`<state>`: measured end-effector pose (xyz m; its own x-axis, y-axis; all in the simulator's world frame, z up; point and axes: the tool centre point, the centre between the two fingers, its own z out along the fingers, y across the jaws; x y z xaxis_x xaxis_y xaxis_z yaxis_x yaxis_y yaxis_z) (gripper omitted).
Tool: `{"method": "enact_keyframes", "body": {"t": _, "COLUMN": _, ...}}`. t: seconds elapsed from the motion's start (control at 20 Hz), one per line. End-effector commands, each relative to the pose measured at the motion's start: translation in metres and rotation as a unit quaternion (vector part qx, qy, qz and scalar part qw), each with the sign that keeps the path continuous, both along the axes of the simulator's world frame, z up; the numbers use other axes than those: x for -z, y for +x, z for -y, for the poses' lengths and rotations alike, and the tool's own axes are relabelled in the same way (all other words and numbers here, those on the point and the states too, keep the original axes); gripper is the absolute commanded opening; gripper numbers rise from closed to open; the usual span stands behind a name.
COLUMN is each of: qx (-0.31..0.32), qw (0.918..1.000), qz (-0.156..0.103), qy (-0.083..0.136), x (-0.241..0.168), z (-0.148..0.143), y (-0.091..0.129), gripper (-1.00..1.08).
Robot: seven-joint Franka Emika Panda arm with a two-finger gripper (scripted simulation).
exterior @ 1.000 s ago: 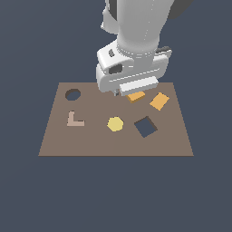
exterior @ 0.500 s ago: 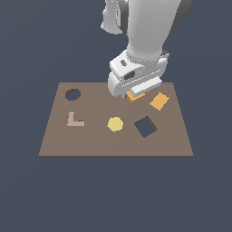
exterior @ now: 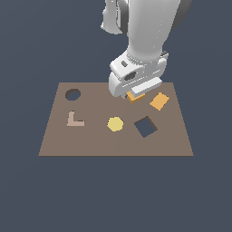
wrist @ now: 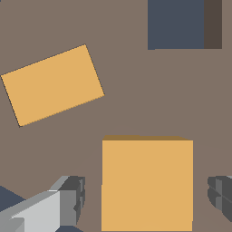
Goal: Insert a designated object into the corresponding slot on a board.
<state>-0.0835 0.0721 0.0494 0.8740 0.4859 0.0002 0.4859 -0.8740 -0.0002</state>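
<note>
Jaws spread, one finger on each side of the orange block [wrist: 147,183], a clear gap on both sides in the wrist view, so nothing is pinched yet. Gripper [wrist: 147,192] is centred on the block; left finger [wrist: 72,199] and right finger [wrist: 221,195] are still above it, so it's not low enough to close.

Block edges look squared to the finger line, and it reads as a square, so no long axis to worry about. Its darker side edge shows on the face toward the slot.

In the exterior view the block [exterior: 134,96] sits at the far side of the board [exterior: 59,136], mostly hidden under the gripper body, only a corner peeking out.

Key relation: the slot [exterior: 145,126] lies nearer the camera and slightly toward the exterior view's right of the block. It's turned like a diamond relative to the board edges, so my guess is the carry is short. In the wrist view the slot [wrist: 176,23] edges look roughly parallel to the block's, so little or no wrist turn looks needed.

Decoy: the flatter orange rectangle [exterior: 159,101] lies just beside the block on the exterior view's right, not touching it.

Next, as I judge it: lower, close, lift, shift to slot.
</note>
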Motion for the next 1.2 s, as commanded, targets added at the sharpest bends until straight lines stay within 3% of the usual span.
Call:
{"method": "enact_keyframes", "body": {"t": 0.0, "qx": 0.000, "qw": 1.0000, "qz": 0.000, "qy": 0.000, "x": 0.000, "z": 0.000, "y": 0.000, "gripper": 1.00}}
{"method": "enact_keyframes", "body": {"t": 0.55, "qx": 0.001, "qw": 1.0000, "qz": 0.000, "qy": 0.000, "x": 0.019, "z": 0.000, "y": 0.000, "gripper": 1.00}}
{"method": "enact_keyframes", "body": {"t": 0.6, "qx": 0.001, "qw": 1.0000, "qz": 0.000, "qy": 0.000, "x": 0.019, "z": 0.000, "y": 0.000, "gripper": -1.00}}
{"method": "enact_keyframes", "body": {"t": 1.15, "qx": 0.002, "qw": 1.0000, "qz": 0.000, "qy": -0.001, "x": 0.019, "z": 0.002, "y": 0.000, "gripper": -1.00}}
